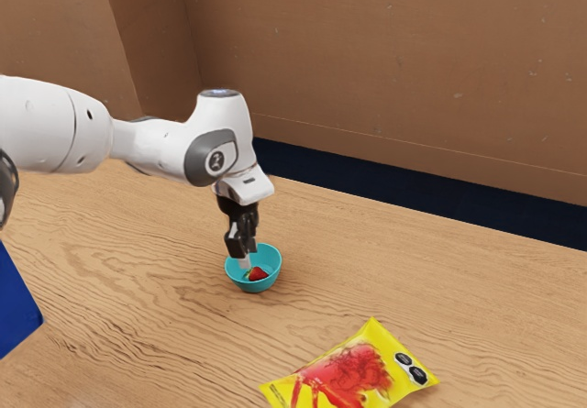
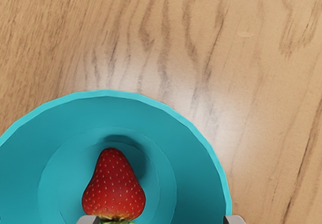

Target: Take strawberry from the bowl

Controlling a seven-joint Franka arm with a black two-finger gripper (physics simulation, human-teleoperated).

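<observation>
while the claw (image 1: 248, 258) reaches down at the bowl (image 1: 269, 259) with its fingers spread apart, the red strawberry (image 2: 113, 186) lies inside that bowl on the counter (image 1: 165, 335), leafy end near one fingertip (image 2: 88, 219).

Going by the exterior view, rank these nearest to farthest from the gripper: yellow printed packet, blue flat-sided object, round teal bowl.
1. Round teal bowl: right at the fingers.
2. Yellow printed packet: toward the exterior view's lower right.
3. Blue flat-sided object: at the exterior view's left edge.
</observation>
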